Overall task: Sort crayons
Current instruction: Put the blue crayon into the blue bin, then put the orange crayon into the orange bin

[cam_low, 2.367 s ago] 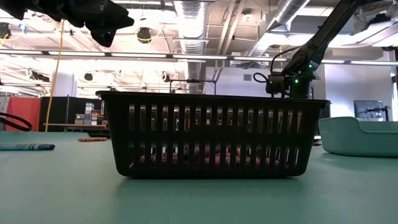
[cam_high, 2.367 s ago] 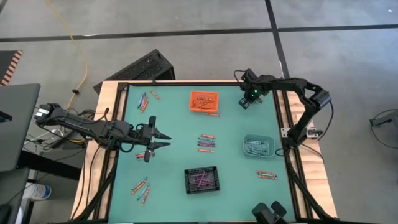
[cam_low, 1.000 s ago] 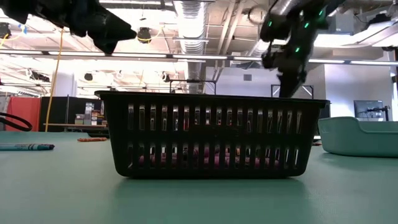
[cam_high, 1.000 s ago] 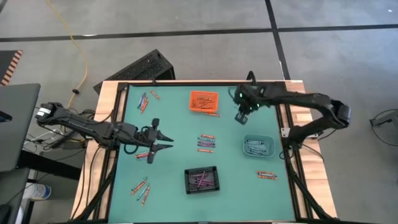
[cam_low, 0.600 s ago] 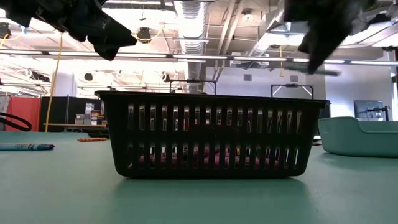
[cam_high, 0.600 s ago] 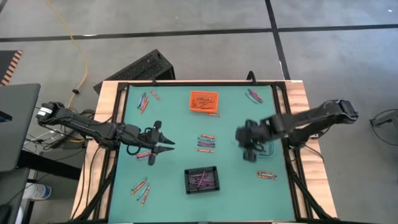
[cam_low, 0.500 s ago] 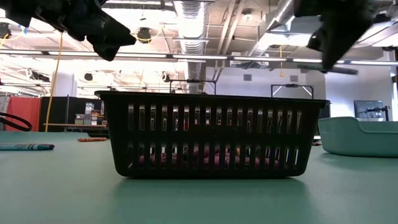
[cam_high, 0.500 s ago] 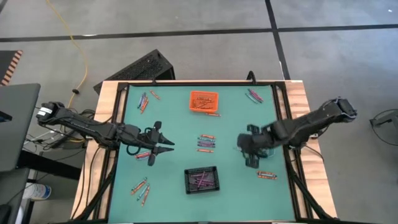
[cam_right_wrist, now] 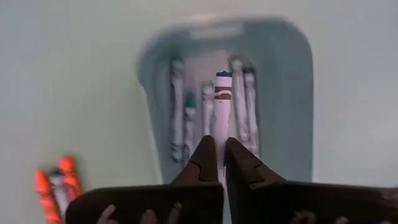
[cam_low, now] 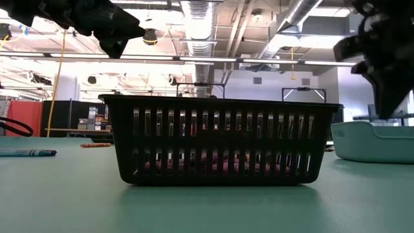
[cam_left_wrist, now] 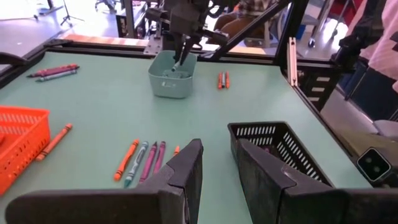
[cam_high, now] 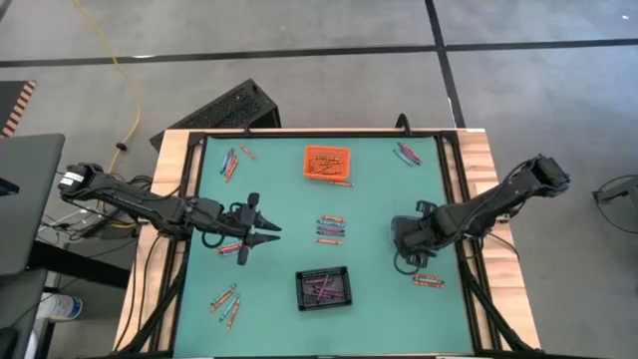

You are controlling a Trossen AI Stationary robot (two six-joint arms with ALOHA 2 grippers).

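Note:
My right gripper point(cam_high: 403, 242) hangs over the teal bin point(cam_right_wrist: 292, 93) at the table's right and is shut on a blue-tipped, white-wrapped crayon point(cam_right_wrist: 222, 93). Several grey and blue crayons lie in that bin. My arm hides the bin in the high view. It also shows in the left wrist view point(cam_left_wrist: 171, 78) and the low view point(cam_low: 372, 141). My left gripper point(cam_high: 261, 234) is open and empty above the table's left half. A group of loose crayons point(cam_high: 330, 227) lies flat at the table's middle. My right gripper pinches the crayon's rear part point(cam_right_wrist: 221, 163) between its two fingers. The fingers come from above, pointing down, and lie along the crayon. The crayon sticks out past the fingertips, blue tip point(cam_right_wrist: 222, 74) down over the teal bin. I cannot tell whether it touches anything in the bin.
An orange bin point(cam_high: 325, 160) stands at the far middle and a black slatted bin point(cam_high: 322, 288) at the near middle. Loose crayons lie at the far left point(cam_high: 231, 160), far right point(cam_high: 406, 153), near right point(cam_high: 429, 280) and near left point(cam_high: 224, 302), and some by my left gripper point(cam_high: 228, 248).
My right gripper has gone with its crayon from the far right part of the table toward the near edge. It has come over the teal bin and has gone down toward it.

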